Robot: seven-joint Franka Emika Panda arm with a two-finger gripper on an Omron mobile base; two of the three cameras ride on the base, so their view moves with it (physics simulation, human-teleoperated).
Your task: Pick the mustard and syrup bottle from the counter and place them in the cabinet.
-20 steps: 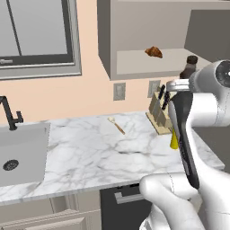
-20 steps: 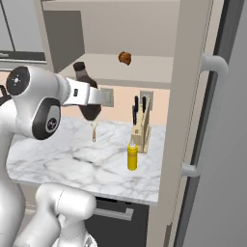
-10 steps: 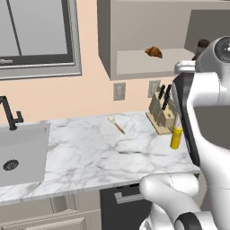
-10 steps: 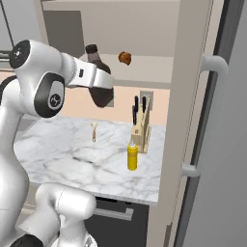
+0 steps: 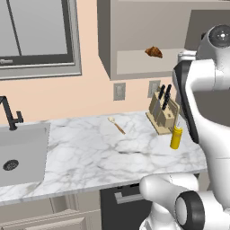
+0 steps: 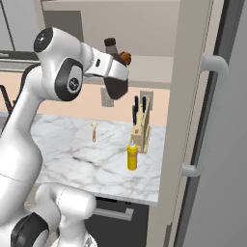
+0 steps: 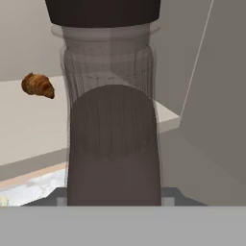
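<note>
While the mustard (image 6: 132, 157) stands on the counter (image 5: 99, 157), the jaws grip the syrup bottle (image 7: 113, 120) before the cabinet (image 6: 149, 67).

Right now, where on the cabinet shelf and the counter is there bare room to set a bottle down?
The shelf is bare on both sides of the croissant. The counter is open between the sink and the wooden utensil, and along its front edge. It is crowded at the far right, with the mustard next to the knife block.
</note>
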